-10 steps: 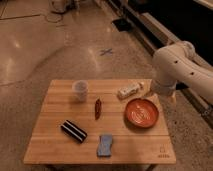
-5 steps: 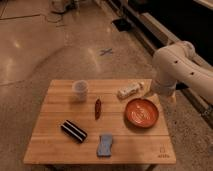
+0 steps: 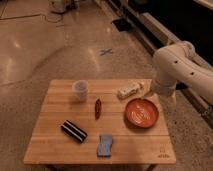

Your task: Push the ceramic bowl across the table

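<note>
The ceramic bowl (image 3: 142, 113) is orange-red with pale swirls inside and sits on the right part of the light wooden table (image 3: 55, 142). The white robot arm comes in from the right and bends down at the table's right edge. My gripper (image 3: 161, 98) hangs just behind and to the right of the bowl, well above it, with its lower end near the table edge.
A small white cup (image 3: 80, 90) stands at the back left. A dark red chili-like item (image 3: 98, 108) lies mid-table, a pale packet (image 3: 129, 90) behind the bowl, a black striped bar (image 3: 74, 131) and a blue sponge (image 3: 105, 145) at the front. A dark logo (image 3: 162, 151) marks the front right corner.
</note>
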